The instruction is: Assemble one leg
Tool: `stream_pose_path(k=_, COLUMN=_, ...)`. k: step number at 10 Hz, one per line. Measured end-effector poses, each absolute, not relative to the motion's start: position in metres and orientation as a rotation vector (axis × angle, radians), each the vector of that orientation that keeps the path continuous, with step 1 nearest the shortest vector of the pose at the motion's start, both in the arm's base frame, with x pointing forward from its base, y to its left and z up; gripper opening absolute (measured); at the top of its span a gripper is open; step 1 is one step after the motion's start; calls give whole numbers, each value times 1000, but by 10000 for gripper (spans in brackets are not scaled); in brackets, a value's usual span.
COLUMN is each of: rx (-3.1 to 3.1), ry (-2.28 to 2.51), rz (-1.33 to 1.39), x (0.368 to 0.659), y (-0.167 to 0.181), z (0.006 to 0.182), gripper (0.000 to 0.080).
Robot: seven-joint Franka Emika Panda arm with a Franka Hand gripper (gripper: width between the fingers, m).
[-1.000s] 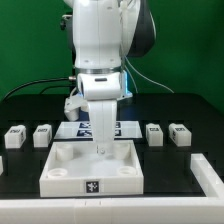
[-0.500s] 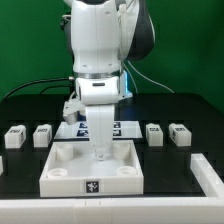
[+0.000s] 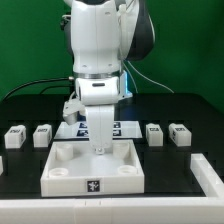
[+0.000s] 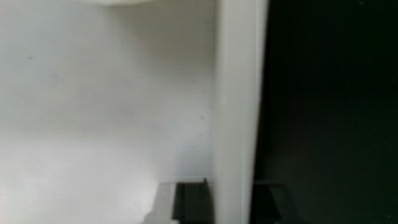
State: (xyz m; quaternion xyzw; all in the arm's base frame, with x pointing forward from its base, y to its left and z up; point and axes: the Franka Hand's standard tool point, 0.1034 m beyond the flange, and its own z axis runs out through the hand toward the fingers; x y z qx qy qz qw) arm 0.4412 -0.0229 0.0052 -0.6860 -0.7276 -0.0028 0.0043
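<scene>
Several legs, small white blocks with square tags, lie on the black table: two at the exterior view's left (image 3: 14, 136) (image 3: 42, 134) and two at its right (image 3: 154, 133) (image 3: 179, 133). My gripper (image 3: 100, 150) holds none of them. It points straight down at the far rim of the large flat white board with round corner sockets (image 3: 60, 172). In the wrist view the board's thin upright rim (image 4: 237, 90) runs between my two dark fingertips (image 4: 192, 205), which stand on either side of it with no gap showing. My gripper (image 4: 231, 205) is shut on that rim.
The marker board (image 3: 125, 128) lies just behind the large board, partly hidden by my arm. A white L-shaped piece (image 3: 205, 178) sits at the table's front on the exterior view's right. A black cable hangs behind the arm.
My gripper has come down a little onto the large board's far rim. The board has shifted slightly to the exterior view's right; the legs have not moved.
</scene>
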Motion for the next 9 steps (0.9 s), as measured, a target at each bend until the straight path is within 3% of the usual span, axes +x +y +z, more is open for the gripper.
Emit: stream_pose_path(k=9, rx=-2170, ry=-2255, rz=-16, x=443, y=-10, z=5, gripper=57)
